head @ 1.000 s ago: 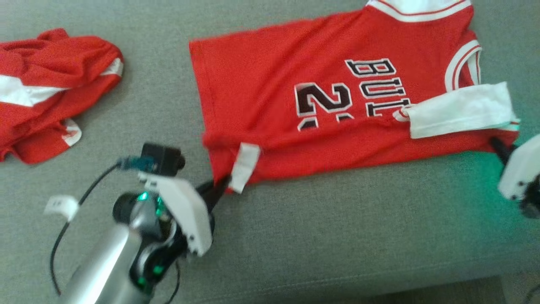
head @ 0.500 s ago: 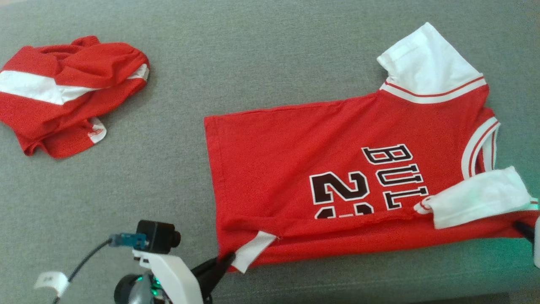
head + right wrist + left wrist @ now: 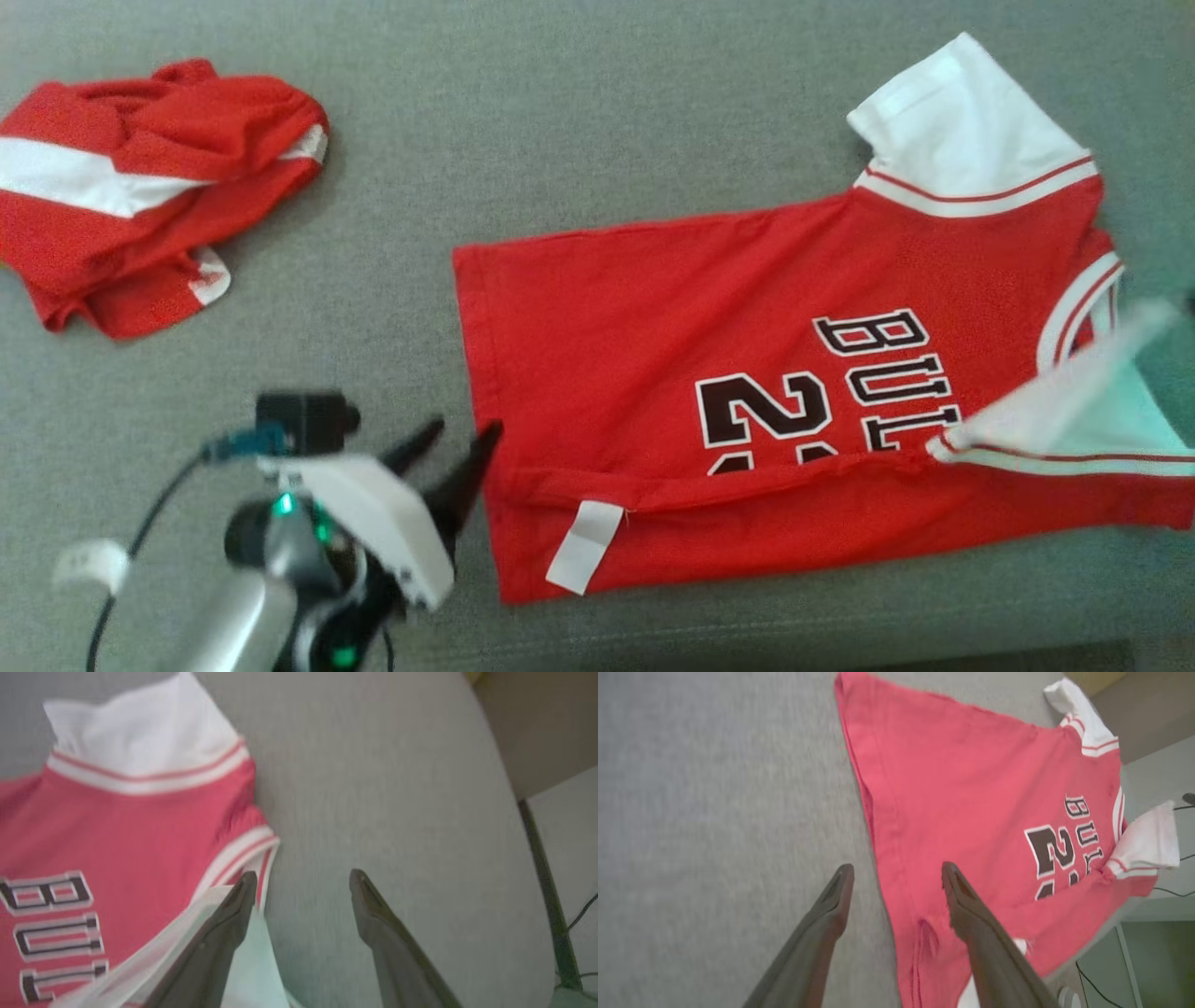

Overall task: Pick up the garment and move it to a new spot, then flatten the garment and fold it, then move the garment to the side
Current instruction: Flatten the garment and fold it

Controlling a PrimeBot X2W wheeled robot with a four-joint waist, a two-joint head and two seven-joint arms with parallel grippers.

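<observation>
1. Clutter first: a red-and-white bundle [image 3: 140,177] lies well apart from the jersey [image 3: 747,355], beyond its hem end, and has no part in the coming move.
2. Left gripper [image 3: 465,431] sits at the jersey's hem end, by the near corner, with its jaws spread wide and holding nothing. In the left wrist view the left gripper [image 3: 896,868] straddles the hem edge, one finger over the grey cushion [image 3: 714,788] and the other over red cloth.
3. The jersey lies flat on the cushion, long axis running across the robot from hem on its left to collar on its right. The near long edge is turned in over the print, and a white tag [image 3: 583,546] lies on that strip.
4. At the collar end a white sleeve [image 3: 1064,401], blurred, is folded in over the jersey.
5. Right gripper [image 3: 303,875] is at the collar end, jaws wide and empty, one finger above the sleeve's edge and the other over bare cushion.
6. Judgement: each arm is nearest its own end, so a fold of the far long edge would probably take both.
</observation>
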